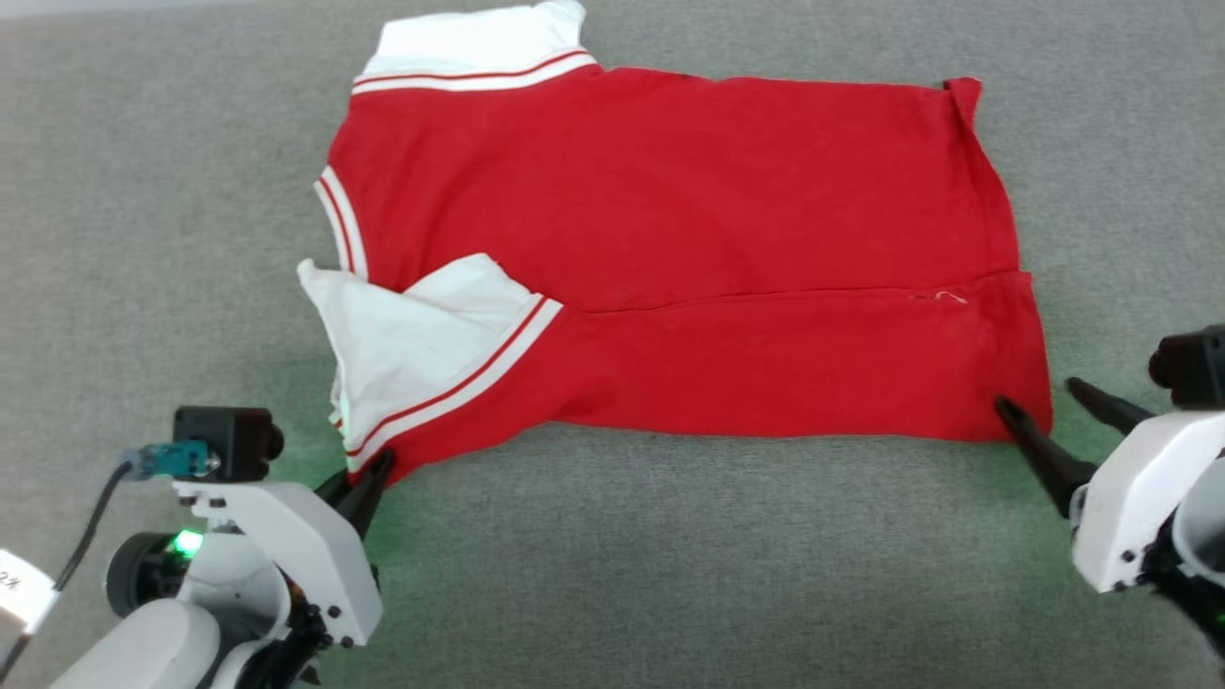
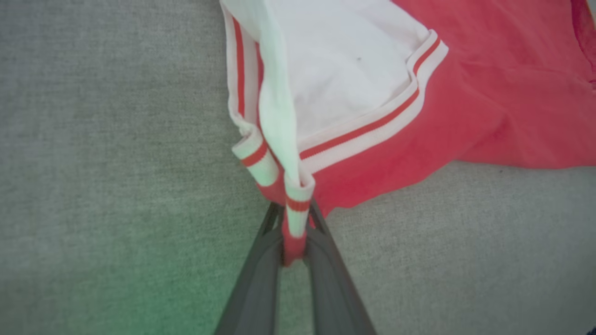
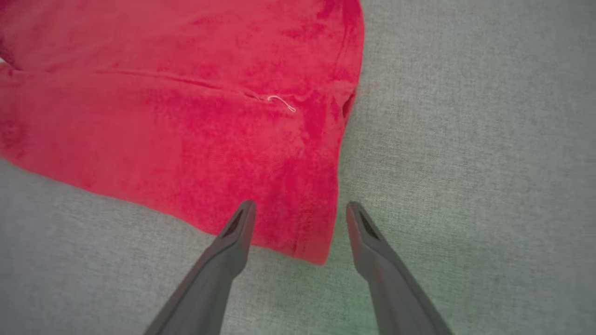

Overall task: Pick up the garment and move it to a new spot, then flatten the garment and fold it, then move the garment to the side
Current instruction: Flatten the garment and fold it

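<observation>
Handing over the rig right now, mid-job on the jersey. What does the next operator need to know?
Left gripper: shut on the garment at its near-left striped corner.
Right gripper: open, fingers straddling the near-right corner, no grip.
Garment: spread fairly flat on the grey surface; the near strip looks folded over.
Left to do: grip the right corner, finish folding, move it aside.
</observation>
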